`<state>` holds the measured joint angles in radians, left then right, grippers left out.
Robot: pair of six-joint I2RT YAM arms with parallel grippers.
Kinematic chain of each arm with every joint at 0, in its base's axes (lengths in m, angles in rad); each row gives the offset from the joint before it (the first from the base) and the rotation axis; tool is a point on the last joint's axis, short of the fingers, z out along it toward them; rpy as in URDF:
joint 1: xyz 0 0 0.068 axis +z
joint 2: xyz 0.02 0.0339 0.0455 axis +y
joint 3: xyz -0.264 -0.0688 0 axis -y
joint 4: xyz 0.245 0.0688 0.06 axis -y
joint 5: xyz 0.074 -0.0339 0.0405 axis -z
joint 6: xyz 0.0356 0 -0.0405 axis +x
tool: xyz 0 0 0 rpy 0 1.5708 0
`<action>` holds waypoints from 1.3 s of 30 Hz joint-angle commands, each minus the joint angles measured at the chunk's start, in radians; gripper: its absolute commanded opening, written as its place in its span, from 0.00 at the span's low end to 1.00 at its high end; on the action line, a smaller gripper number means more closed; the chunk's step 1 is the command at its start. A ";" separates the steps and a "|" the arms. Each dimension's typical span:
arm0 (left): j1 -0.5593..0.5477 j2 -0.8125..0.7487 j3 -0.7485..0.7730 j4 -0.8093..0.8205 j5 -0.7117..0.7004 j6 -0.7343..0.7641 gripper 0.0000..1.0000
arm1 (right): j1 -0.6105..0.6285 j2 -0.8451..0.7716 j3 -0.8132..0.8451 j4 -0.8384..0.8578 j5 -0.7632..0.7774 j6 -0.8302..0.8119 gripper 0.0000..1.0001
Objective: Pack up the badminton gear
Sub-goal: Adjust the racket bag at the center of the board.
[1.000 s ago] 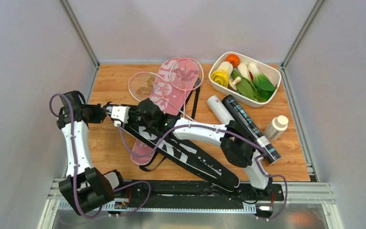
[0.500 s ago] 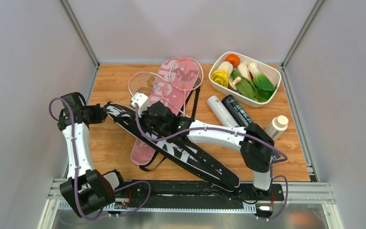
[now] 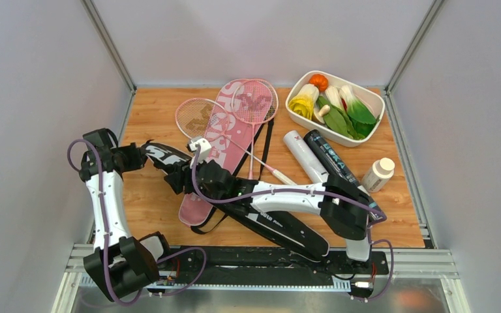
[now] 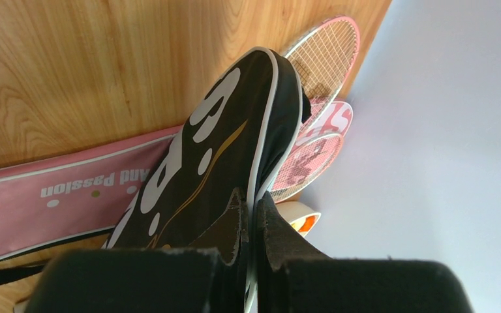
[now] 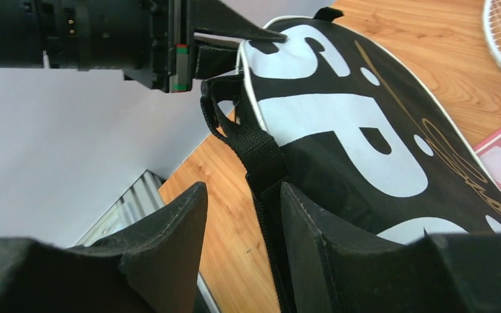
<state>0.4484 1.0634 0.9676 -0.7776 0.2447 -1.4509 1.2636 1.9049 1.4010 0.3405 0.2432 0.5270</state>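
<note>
Left gripper (image 4: 251, 225): fingers pressed together, pinching the piped edge of the black cover (image 3: 261, 212) at its wide head end, near the table's left side. Right gripper (image 5: 241, 215): jaws spread, straddling the cover's black strap (image 5: 251, 147); whether the pads touch it is hard to say from the wrist view. Black cover lies diagonally from the left gripper toward the right arm's base, crossing over the pink cover (image 3: 225, 140). Two pink-framed rackets (image 3: 199, 117) rest on the pink cover's upper half. White tube (image 3: 303, 156) and black tube (image 3: 333, 160) lie side by side right of centre, near the bowl (image 3: 372, 98) and bottle (image 3: 378, 175)
</note>
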 commanded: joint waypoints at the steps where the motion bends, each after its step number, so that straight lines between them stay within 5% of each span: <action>1: 0.004 -0.003 0.031 -0.034 0.062 -0.067 0.00 | 0.037 0.025 0.040 0.100 0.147 0.018 0.51; 8: 0.004 0.024 0.049 -0.054 0.061 -0.062 0.00 | 0.095 -0.031 0.049 0.077 0.314 -0.043 0.55; 28: 0.004 0.023 0.087 -0.118 0.031 -0.066 0.00 | 0.134 0.047 0.070 0.129 0.351 -0.027 0.59; 32: 0.004 0.034 0.088 -0.124 0.038 -0.061 0.00 | 0.133 0.046 0.061 0.114 0.467 -0.073 0.59; 39: 0.004 0.025 0.086 -0.130 0.040 -0.058 0.00 | 0.037 0.044 0.125 0.115 0.421 -0.299 0.08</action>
<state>0.4484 1.1015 1.0149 -0.8536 0.2276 -1.4712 1.3617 1.9457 1.4269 0.4477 0.6552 0.3721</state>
